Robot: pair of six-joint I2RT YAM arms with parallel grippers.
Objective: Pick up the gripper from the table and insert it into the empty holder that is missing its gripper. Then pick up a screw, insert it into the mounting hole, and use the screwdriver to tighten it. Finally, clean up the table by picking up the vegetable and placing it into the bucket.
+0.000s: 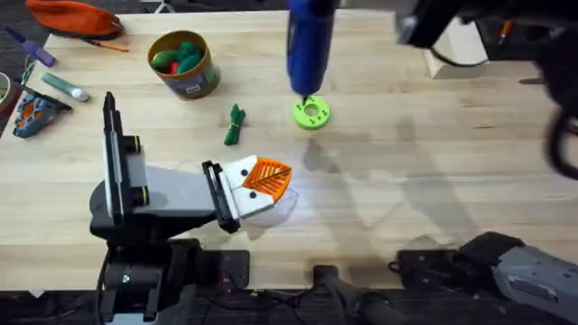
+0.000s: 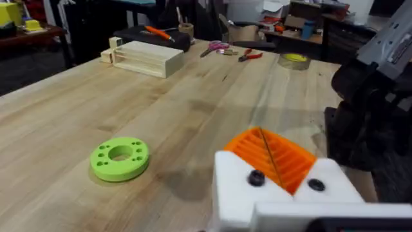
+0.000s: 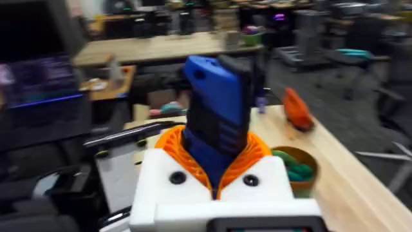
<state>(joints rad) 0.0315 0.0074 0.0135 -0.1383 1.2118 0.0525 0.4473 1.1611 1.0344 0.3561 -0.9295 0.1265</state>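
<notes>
Pale wooden table (image 1: pixel 433 162) bears bucket (image 1: pixel 184 63); cluttered workbenches (image 3: pixel 161 45) behind.

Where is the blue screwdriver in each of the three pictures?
Overhead: the screwdriver stands upright at top centre, tip on the green disc.
Left wrist: the screwdriver is not in it; the green disc lies at lower left.
Right wrist: the screwdriver fills the centre, clamped in the right gripper.
Shared landmark: the green disc, in the overhead and left wrist views.
</notes>
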